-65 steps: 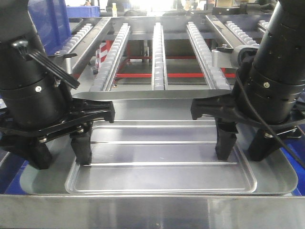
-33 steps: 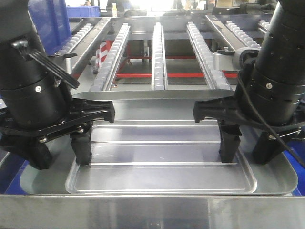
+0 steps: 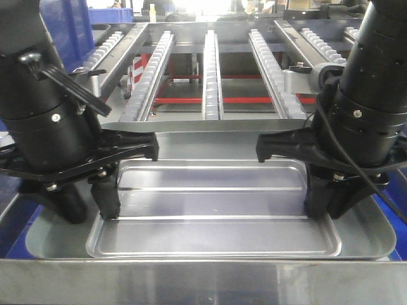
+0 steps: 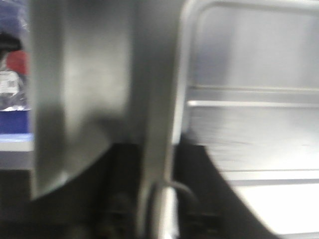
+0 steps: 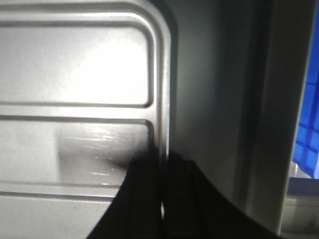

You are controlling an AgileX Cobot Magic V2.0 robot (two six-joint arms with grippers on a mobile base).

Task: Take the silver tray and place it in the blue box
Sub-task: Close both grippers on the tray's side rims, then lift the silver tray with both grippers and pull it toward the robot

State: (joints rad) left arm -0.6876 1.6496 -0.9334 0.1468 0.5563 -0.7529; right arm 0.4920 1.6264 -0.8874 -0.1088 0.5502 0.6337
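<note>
**Right end of tray pinched, left end unclear, box underneath**

- Table [image 3: 203, 279]: steel, with roller lanes [image 3: 212, 70] running to the far edge.
- Silver tray [image 3: 216, 232]: lies flat along the table's near edge and reaches almost from the left corner to the right corner.
- Tray contents: nothing in it. There are only the two ridges in the recess.
- How it will handle (my read):
  - It is sheet metal, so stiff and not fragile, and probably light for its span.
  - It is long, so held by one end it would tip and twist. It needs both arms, lifted level and together.
  - The surface is smooth and slick and the rim is thin and sloped, so slipping out of the pinch is the main risk.
  - The best hold is the middle of each short-end rim, which is where both grippers sit.
- Blue box [image 5: 305, 129]: a ribbed blue wall shows just past the tray's right end, and the front view shows blue under both ends.
  - The tray looks to be over the box. I can't tell whether it rests on the lip or sits down inside.
  - The tray hides whatever the box holds.
- Second blue crate [image 3: 63, 32]: near the far-left corner, inside not visible.
- Right gripper [image 3: 327, 210]: the fingers [image 5: 149, 199] are drawn together on the rim step at the tray's right end, and it reads as a firm pinch.
- Left gripper [image 3: 88, 213]: one finger [image 3: 108, 200] is in the recess and the other is outside the rim.
  - Both sit close to the metal. The wrist view is blurred, so I can't tell if it is clamped.
</note>
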